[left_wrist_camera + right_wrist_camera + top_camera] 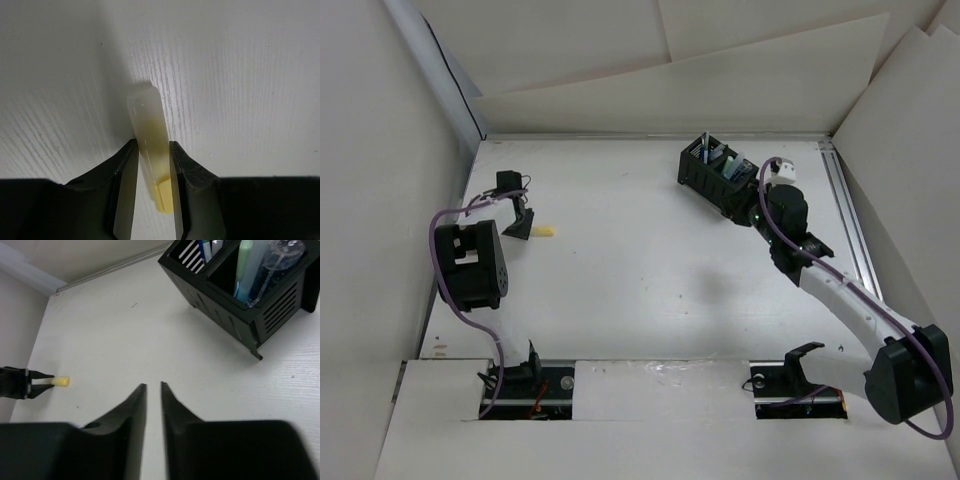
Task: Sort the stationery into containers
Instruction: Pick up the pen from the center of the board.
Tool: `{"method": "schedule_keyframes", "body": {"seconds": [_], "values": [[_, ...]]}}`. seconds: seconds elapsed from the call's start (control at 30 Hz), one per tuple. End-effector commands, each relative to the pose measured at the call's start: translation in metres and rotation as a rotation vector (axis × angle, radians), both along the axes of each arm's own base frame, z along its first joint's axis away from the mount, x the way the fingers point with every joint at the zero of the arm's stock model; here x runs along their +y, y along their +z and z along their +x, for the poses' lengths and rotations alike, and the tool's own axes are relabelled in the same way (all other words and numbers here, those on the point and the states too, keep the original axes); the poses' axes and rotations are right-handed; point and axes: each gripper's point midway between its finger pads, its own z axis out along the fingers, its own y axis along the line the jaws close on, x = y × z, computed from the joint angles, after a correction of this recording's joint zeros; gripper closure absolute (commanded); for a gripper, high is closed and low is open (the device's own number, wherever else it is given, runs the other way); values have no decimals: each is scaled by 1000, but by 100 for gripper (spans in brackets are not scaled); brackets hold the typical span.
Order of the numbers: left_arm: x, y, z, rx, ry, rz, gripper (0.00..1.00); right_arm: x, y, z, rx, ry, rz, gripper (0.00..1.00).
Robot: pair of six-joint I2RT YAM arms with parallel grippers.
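White worktop (640,300) carries one black organiser (715,180) far right, pens upright inside. One pale yellow marker (149,145) sits far left, pinched by the left claw (152,146), its long axis in line with the fingers, pointing rightward. Right claw (153,386) hangs near the organiser, nearly closed and empty.

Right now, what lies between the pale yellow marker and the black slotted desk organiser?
Only bare white tabletop separates marker and organiser, as the top external view shows.

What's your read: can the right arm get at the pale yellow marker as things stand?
Probably not: the left gripper is closed around the pale yellow marker, and the right gripper hangs far off beside the organiser.
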Motion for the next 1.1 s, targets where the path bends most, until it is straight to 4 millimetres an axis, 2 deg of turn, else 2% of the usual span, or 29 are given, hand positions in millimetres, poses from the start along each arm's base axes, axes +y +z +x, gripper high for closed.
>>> {"method": "schedule_keyframes", "body": {"seconds": [0.0,0.03,0.1,0.17,0.2,0.27,0.3,0.33,0.4,0.43,0.47,0.5,0.53,0.63,0.7,0.77,0.8,0.83,0.9,0.93,1.07], "values": [[-8,-8,-18,55,-97,46,98,17,22,-7,-57,79,26,70],[-11,-6,-13,37,-124,56,98,30,22,-14,-59,133,22,66],[-16,-1,-14,17,-162,72,98,42,26,-14,-66,168,13,56],[-29,8,-10,-35,-229,96,98,60,21,-19,-50,245,11,51],[-29,11,-10,-55,-241,105,98,61,23,-16,-55,248,3,51],[-44,24,-2,-130,-284,119,98,77,21,-22,-47,301,6,46],[-51,22,-8,-136,-325,124,96,82,20,-21,-46,313,-5,44],[-63,36,-6,-191,-361,135,96,85,16,-22,-36,328,-5,41],[-80,46,-3,-270,-422,130,95,97,20,-26,-44,375,-7,39],[-89,59,-1,-320,-459,139,94,98,13,-24,-29,376,-12,39],[-105,64,-1,-348,-498,129,93,100,14,-26,-28,387,-9,38],[-112,71,0,-372,-523,136,93,103,13,-25,-24,402,-7,37],[-120,71,1,-389,-549,140,93,104,8,-23,-11,403,-11,37],[-155,82,0,-434,-670,134,91,110,14,-23,-19,431,-1,37],[-178,80,-4,-443,-762,110,91,113,2,-22,11,443,-7,36],[-195,89,-2,-493,-819,96,91,114,5,-15,8,445,-3,36],[-206,85,-7,-497,-850,79,91,114,-1,-13,28,446,4,34],[-216,89,-9,-518,-895,62,90,117,5,-15,18,466,12,34],[-226,88,-15,-550,-946,52,90,114,-3,-7,43,473,15,32],[-239,92,-17,-594,-987,20,90,114,2,-2,28,483,26,32],[-258,94,-34,-671,-1089,-64,89,125,0,8,46,519,58,32]]}}
